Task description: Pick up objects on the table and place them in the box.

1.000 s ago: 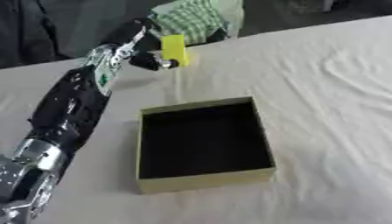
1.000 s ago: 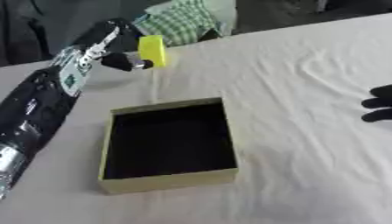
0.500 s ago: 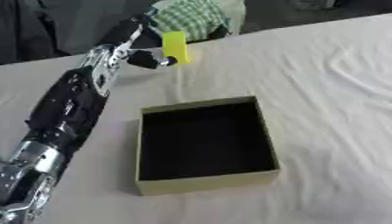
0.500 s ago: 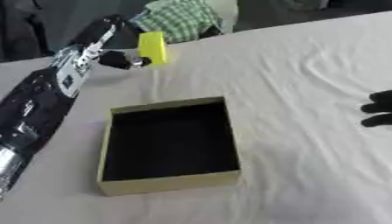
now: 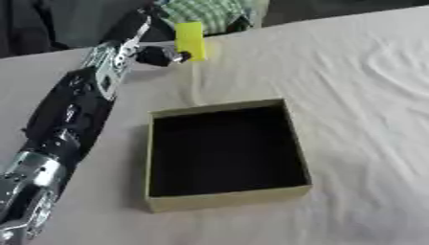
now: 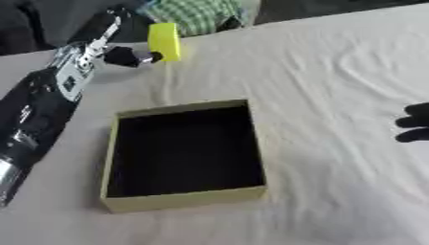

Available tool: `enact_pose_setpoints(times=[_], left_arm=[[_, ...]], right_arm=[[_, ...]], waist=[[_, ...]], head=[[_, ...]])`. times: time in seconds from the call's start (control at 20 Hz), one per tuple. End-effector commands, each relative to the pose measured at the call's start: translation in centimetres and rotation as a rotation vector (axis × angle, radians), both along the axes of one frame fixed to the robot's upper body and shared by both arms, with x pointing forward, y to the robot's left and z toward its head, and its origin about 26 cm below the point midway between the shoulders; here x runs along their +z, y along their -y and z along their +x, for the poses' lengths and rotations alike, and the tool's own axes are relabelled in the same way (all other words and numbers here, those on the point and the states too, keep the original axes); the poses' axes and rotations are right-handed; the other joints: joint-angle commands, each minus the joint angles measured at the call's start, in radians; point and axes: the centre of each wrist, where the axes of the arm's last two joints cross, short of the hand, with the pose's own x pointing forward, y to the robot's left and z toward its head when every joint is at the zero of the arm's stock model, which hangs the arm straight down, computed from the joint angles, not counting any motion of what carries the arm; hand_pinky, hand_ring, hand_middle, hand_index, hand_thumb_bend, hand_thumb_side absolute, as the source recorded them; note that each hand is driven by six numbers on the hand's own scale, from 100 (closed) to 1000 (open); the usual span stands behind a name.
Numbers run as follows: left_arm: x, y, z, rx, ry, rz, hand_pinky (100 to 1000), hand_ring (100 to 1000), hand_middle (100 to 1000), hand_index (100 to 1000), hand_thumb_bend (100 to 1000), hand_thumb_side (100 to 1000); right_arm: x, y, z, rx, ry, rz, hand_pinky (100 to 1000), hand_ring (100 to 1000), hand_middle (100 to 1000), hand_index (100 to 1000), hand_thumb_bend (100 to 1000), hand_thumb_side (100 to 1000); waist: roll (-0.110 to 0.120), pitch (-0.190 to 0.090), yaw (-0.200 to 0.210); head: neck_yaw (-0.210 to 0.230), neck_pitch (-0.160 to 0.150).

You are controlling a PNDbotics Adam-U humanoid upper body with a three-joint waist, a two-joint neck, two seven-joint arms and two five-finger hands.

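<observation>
My left arm stretches along the table's left side to the far edge. There my left hand (image 5: 156,53) is shut on a yellow block (image 5: 190,40), which stands upright between its fingers, just in front of a green checked cloth (image 5: 207,13). The open olive box (image 5: 221,195) with a dark inside sits mid-table, nearer to me than the block, and nothing shows in it. My right hand (image 6: 414,123) shows only as a dark shape at the right edge of the right eye view, held above the tablecloth.
A wrinkled white cloth (image 5: 360,81) covers the table. The green checked cloth lies bunched at the far edge, with dark shapes behind it. Bare tablecloth stretches right of the box.
My left hand has kept the yellow block in nearly the same place. The box has stayed put, and my right hand has barely shifted.
</observation>
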Motion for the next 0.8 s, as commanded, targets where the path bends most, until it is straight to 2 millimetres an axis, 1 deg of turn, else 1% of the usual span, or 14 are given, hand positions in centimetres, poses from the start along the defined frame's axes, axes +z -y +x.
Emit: enact_pose_setpoints(times=[0.05, 0.15, 0.2, 0.25, 0.65, 0.75, 0.8], left_arm=[[2.8, -0.6, -0.7, -0.003, 0.060, 0.010, 872, 853, 891, 873, 674, 577], [3.0, -0.4, -0.7, -0.007, 0.064, 0.014, 872, 853, 891, 873, 673, 577], [3.1, -0.3, -0.7, -0.009, 0.065, 0.016, 871, 852, 891, 873, 689, 582], [3.1, -0.2, -0.7, -0.011, 0.065, 0.018, 871, 852, 891, 873, 674, 580], [3.3, 0.4, -0.6, -0.017, 0.067, 0.027, 870, 851, 890, 873, 680, 589], [3.1, 0.5, -0.5, -0.017, 0.059, 0.029, 868, 848, 886, 872, 678, 587], [3.0, 0.5, -0.5, -0.017, 0.054, 0.031, 864, 832, 869, 869, 673, 586]], right_arm=[[0.7, 0.0, -0.1, -0.004, 0.033, -0.009, 650, 739, 741, 925, 100, 788], [0.8, 0.0, -0.1, -0.002, 0.036, -0.009, 650, 739, 741, 925, 100, 788], [0.8, 0.0, -0.1, -0.001, 0.037, -0.009, 650, 739, 740, 925, 100, 788], [0.8, -0.1, -0.1, 0.000, 0.037, -0.010, 649, 739, 740, 925, 100, 790], [1.0, -0.3, -0.1, 0.008, 0.041, -0.010, 649, 739, 740, 925, 100, 790], [1.0, -0.3, -0.1, 0.012, 0.044, -0.012, 649, 739, 740, 925, 100, 790], [1.1, -0.4, -0.1, 0.013, 0.044, -0.012, 648, 739, 740, 925, 100, 791]], waist=[[-0.005, -0.017, -0.005], [-0.005, -0.013, -0.008], [-0.005, -0.011, -0.010], [-0.004, -0.010, -0.012], [0.000, -0.004, -0.024], [0.001, -0.002, -0.026], [0.002, -0.001, -0.027]], head=[[0.004, -0.018], [0.004, -0.022], [0.006, -0.023], [0.006, -0.024], [0.009, -0.033], [0.008, -0.034], [0.008, -0.034]])
